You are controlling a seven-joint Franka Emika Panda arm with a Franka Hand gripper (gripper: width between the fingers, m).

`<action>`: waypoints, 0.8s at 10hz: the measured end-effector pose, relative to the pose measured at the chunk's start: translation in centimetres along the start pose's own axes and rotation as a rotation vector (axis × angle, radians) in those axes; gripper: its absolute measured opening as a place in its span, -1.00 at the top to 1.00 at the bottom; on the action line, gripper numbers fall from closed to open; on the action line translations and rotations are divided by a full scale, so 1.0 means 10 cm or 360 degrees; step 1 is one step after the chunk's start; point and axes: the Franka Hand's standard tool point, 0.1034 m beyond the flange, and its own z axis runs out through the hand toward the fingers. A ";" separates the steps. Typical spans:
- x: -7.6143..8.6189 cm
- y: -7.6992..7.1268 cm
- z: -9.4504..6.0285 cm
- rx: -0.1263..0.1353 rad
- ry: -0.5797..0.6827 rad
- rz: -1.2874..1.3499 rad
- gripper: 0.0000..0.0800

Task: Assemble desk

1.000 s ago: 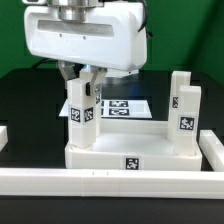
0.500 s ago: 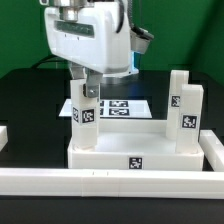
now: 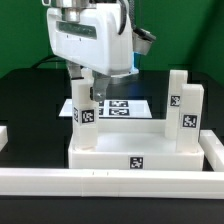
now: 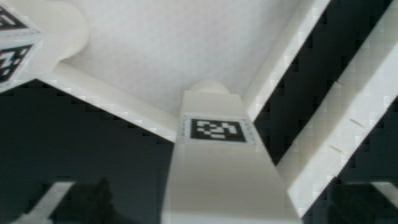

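Desk top (image 3: 130,150) is lying upside down on the black table (image 3: 25,95), just behind the long white rail (image 3: 110,182) along the near edge. Three legs are standing upright on it: one on the exterior view's left (image 3: 84,112), directly under the arm, and two more on the exterior view's right (image 3: 184,108). The marker board (image 3: 125,105) is lying flat behind the top.

Gripper (image 3: 88,84) is hanging straight above the left leg. The leg's long axis is running vertical, in line with the gripper's approach, so the thing of interest is sitting immediately below and between the fingers, not off to either side. In the wrist view the leg (image 4: 217,150) is rising toward the camera with its tag facing up the frame, and the fingertips (image 4: 54,200) are showing at the edge, standing apart from the leg's faces.

Jaws are reading as spread: gaps are visible on both sides of the leg in the wrist view, so nothing is being held. From the exterior view the fingers are partly hidden by the white housing, so whether a pad is brushing the leg's top is hard to say.

Judgement: the leg appears seated in its socket; a straight lift would clear it.
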 end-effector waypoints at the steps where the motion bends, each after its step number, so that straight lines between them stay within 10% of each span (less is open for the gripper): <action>1: 0.00 0.01 0.01 -0.0003 0.0001 -0.0255 -0.59; 8: 0.01 0.03 0.02 -0.0045 0.0013 -0.1371 -0.62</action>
